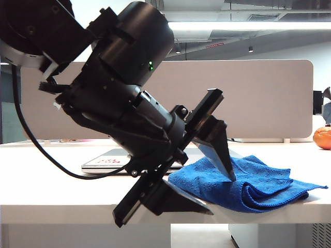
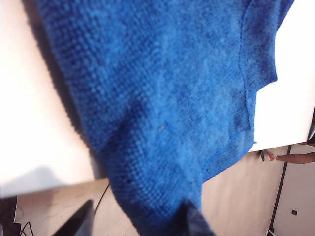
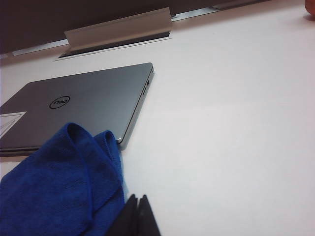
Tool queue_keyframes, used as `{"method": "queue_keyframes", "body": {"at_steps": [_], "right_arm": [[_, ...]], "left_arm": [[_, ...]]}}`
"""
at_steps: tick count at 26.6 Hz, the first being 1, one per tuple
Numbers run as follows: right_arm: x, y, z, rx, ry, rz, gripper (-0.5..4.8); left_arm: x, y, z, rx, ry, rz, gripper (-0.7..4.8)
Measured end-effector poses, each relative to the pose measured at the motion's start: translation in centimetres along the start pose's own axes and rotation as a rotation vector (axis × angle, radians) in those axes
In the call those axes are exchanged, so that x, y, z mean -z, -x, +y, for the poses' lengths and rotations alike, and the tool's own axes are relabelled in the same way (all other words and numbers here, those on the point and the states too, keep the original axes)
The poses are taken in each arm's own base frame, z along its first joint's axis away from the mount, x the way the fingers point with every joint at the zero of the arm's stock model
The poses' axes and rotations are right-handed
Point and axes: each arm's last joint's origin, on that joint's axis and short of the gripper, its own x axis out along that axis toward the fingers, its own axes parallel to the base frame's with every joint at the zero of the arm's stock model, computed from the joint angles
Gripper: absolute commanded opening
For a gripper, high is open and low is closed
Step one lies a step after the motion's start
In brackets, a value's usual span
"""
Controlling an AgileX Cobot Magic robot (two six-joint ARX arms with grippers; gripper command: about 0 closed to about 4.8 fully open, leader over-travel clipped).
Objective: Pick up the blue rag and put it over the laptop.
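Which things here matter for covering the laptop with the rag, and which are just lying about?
For the job:
- blue rag, at the table's front edge
- laptop, closed, behind the rag
- left gripper, jaws open around the rag
- right gripper, shut, beside the rag

Lying about:
- orange object, far right

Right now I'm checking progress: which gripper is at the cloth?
The left gripper, jaws apart, one on each side of the blue cloth at the table edge. The right gripper sits shut, off it.

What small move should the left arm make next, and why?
Probably close the left end effector on the blue rag. Its fingers straddle the rag's near fold at the table edge but look apart, and the rag lies beside the laptop, not over it. The right end effector is shut and idle.
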Motion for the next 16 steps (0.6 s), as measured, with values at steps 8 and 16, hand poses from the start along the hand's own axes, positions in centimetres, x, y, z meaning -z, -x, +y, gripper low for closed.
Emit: {"method": "queue_keyframes", "body": {"at_steps": [8, 16], "right_arm": [[0.00, 0.00, 0.00, 0.000, 0.000, 0.000, -0.05], [0.01, 0.00, 0.00, 0.001, 0.000, 0.001, -0.05]], "left_arm": [[-0.09, -0.02, -0.34, 0.031, -0.004, -0.009, 2.05], [-0.19, -0.34, -0.58, 0.051, -0.006, -0.014, 1.10]]}}
